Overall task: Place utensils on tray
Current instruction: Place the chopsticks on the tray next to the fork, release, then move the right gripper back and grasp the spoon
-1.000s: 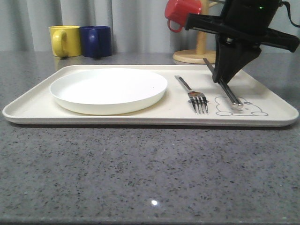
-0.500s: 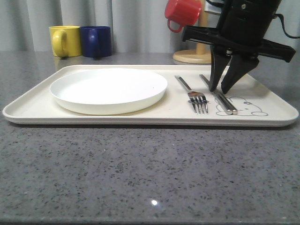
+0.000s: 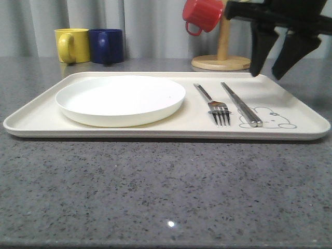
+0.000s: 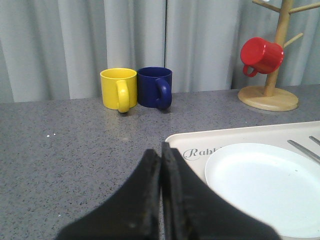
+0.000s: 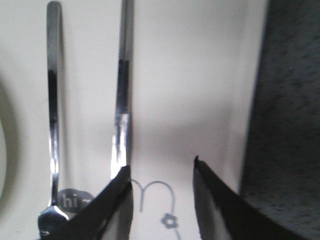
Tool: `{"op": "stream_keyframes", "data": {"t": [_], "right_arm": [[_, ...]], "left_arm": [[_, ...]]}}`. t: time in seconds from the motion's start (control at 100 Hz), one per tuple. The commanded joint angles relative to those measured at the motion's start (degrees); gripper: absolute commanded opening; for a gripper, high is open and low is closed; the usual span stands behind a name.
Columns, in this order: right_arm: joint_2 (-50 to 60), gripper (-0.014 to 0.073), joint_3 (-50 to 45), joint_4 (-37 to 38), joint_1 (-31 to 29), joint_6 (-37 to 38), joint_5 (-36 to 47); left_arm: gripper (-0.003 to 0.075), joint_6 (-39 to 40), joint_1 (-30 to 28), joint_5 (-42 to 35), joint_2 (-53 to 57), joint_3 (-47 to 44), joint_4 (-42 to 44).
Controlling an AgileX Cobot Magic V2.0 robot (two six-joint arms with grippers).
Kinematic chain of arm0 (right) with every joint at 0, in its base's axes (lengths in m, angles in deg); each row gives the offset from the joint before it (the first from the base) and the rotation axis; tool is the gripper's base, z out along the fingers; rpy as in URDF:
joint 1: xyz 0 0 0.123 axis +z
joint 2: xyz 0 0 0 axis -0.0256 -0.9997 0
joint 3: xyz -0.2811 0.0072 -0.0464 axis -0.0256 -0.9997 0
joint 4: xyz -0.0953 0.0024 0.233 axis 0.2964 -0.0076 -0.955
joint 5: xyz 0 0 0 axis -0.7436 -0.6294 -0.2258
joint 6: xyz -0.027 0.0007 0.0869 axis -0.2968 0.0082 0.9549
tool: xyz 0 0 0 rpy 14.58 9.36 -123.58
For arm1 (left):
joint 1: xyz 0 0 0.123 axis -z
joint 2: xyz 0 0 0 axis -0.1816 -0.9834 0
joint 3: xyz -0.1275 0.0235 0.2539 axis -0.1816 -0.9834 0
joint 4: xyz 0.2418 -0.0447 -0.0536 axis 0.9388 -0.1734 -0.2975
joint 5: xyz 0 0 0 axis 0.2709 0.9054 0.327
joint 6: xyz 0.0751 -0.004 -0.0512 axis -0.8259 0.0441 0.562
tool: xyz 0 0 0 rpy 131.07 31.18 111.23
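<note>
On the cream tray (image 3: pixel 46 122), right of centre, a silver fork (image 3: pixel 212 101) and a pair of chopsticks (image 3: pixel 241 105) lie side by side; the chopstick tips rest by the rabbit drawing. My right gripper (image 3: pixel 266 75) hangs open above the tray's far right part, clear of the chopsticks and holding nothing. In the right wrist view the fork (image 5: pixel 53 125) and chopsticks (image 5: pixel 122 100) lie on the tray (image 5: pixel 200 75), just beside the open gripper (image 5: pixel 161 167). In the left wrist view my left gripper (image 4: pixel 161 150) is shut and empty, over the grey table by the tray's corner (image 4: pixel 177 141).
A round white plate (image 3: pixel 120 98) fills the tray's left half. Yellow (image 3: pixel 71 45) and blue (image 3: pixel 106 45) mugs stand at the back left. A wooden mug tree (image 3: pixel 220 62) with a red mug (image 3: pixel 202 14) stands behind the tray, next to my right arm.
The right gripper opened and let go of the chopsticks, which now lie flat on the tray. It then rose and shifted right. The left gripper shows no change.
</note>
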Motion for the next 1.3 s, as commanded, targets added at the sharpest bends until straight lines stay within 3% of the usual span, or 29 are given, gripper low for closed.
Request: {"op": "stream_keyframes", "data": {"t": [0.0, 0.27, 0.48, 1.29], "right_arm": [[4.56, 0.0311, 2.1, 0.87, -3.81, -4.29, -0.3], [5.72, 0.0311, 2.09, 0.87, -19.17, -13.08, -6.79], [5.48, 0.0311, 2.09, 0.87, -25.74, -17.51, -7.37], [-2.87, 0.0311, 2.09, 1.36, -26.7, -20.19, -4.83]], "left_arm": [[-0.0018, -0.01, 0.54, -4.05, -0.18, 1.49, -0.24], [-0.0018, -0.01, 0.54, -4.05, -0.18, 1.49, -0.24], [-0.0018, -0.01, 0.54, -4.05, -0.18, 1.49, -0.24], [-0.0018, -0.01, 0.54, -4.05, -0.18, 1.49, -0.24]]}}
